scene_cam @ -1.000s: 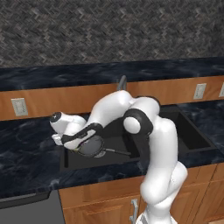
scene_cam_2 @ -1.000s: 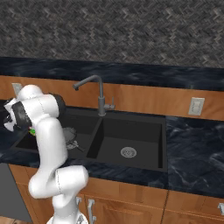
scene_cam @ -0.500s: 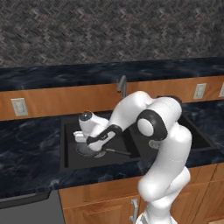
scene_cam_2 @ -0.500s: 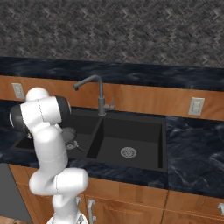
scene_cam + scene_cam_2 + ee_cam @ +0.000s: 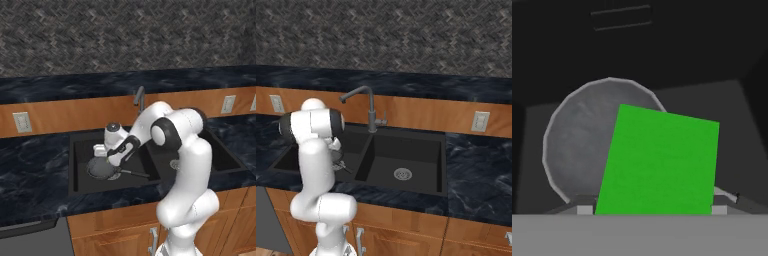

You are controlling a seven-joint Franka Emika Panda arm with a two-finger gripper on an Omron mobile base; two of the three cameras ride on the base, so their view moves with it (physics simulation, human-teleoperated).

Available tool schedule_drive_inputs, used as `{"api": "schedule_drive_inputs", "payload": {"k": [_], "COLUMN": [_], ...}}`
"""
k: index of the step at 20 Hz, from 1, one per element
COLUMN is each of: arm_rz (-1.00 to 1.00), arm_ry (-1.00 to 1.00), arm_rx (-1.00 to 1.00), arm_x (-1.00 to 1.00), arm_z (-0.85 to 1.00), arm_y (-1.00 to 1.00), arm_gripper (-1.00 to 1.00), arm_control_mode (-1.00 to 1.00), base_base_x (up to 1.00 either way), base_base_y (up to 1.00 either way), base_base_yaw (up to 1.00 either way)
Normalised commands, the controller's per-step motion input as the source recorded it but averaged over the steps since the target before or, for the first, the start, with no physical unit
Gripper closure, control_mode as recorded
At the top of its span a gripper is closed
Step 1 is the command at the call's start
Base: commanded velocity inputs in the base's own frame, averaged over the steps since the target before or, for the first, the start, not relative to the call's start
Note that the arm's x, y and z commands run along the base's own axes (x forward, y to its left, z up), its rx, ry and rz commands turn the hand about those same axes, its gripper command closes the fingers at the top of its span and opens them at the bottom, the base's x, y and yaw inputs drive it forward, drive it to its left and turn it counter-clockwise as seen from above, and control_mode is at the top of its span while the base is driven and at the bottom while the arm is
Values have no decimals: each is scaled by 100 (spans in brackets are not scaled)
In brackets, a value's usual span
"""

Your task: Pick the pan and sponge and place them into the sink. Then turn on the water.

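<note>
**Sponge held over the pan in the left basin**

We see the arm bent low over the sink point(image 5: 75, 165), a black double-basin unit set into a dark marbled counter point(image 5: 30, 175). In the left base view the gripper point(image 5: 106, 159) hangs inside the left basin, just above the pan point(image 5: 100, 170). The pan lies flat on the floor of that basin, round and dark grey, with its thin handle point(image 5: 134, 173) pointing toward the central divider.

In the hand view the sponge point(image 5: 659, 162) sits directly in front of the camera as a bright green slab, slightly rotated, and it covers the right part of the pan point(image 5: 579, 137) behind it. Its lower edge drops out of sight at the bottom of that view, where the fingers would be, so we read the fingers as clamped on the sponge, set apart by its width. We cannot tell whether the sponge touches the pan or hangs just clear of it.

In the right base view the arm blocks most of the left basin, while the right basin lies open with its silver drain point(image 5: 402, 174) on the floor. The faucet point(image 5: 368, 107) stands behind the divider, its spout turned toward the left basin.
</note>
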Motion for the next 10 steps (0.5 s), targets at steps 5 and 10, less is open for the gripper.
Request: {"api": "schedule_drive_inputs", "payload": {"k": [5,10], "arm_rz": [12,11], "arm_ry": [11,10], "arm_rx": [-5,-10], "arm_x": [65,45], "arm_z": [-19,-55], "arm_y": [16,14], "arm_gripper": [100,100], "arm_control_mode": [-100,-100], "base_base_x": [0,0], "base_base_y": [0,0], "base_base_yaw": [0,0]}}
